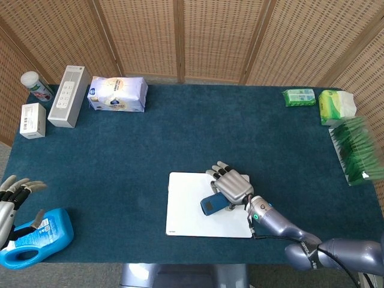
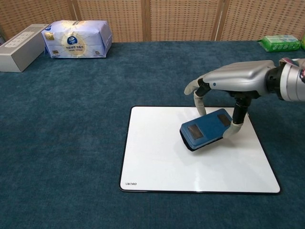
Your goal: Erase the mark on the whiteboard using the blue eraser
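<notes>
The blue eraser (image 2: 206, 130) is held tilted just above the upper right of the whiteboard (image 2: 162, 167). Right robot hand (image 2: 228, 81) clamped on its far end. Smooth glossy white board, dark thin rim; rounded plastic eraser; soft blue felt counter (image 2: 57, 133).

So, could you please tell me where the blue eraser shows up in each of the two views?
Head view: blue eraser lies low, right of centre, under the right hand.
Chest view: it sits right of centre, tilted between the fingers.
Shared landmark: the whiteboard beneath it.
</notes>
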Controlling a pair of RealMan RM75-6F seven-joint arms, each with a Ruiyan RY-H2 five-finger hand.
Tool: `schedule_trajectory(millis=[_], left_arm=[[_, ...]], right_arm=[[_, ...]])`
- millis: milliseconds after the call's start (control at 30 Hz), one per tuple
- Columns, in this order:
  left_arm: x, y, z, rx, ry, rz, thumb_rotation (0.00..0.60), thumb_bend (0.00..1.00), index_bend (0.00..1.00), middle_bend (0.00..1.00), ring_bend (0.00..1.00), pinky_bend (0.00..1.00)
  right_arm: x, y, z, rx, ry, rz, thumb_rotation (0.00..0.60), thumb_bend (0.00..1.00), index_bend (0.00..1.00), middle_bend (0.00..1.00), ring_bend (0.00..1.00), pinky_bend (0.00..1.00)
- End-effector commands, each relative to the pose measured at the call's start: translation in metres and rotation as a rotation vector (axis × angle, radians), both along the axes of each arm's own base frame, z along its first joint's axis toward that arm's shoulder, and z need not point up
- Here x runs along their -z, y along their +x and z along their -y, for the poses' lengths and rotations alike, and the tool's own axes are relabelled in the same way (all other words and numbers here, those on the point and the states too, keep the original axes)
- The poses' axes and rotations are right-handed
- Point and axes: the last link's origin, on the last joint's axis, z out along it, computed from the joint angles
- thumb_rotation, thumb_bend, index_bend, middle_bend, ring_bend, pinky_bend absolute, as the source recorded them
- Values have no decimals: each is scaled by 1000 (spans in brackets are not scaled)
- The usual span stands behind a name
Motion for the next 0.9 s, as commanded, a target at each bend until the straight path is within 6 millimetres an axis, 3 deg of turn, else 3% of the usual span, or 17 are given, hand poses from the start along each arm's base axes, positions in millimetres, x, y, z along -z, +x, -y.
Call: schedule_trajectory(millis=[33,467,900], left_arm=[[-1,-1,1,-5,2,-2,600,495,248,263,167,0],[-6,-2,5,-16,11,-10,600,494,247,262,167,0],[-3,4,2,11,2,-6,600,495,247,262,166,0]], right_arm=[[9,3,4,-6,11,2,600,0,710,128,0,0],[30,5,6,-7,35,12,600,0,728,112,0,0],[12,-14,-7,34,18,11,600,0,725,143,0,0]])
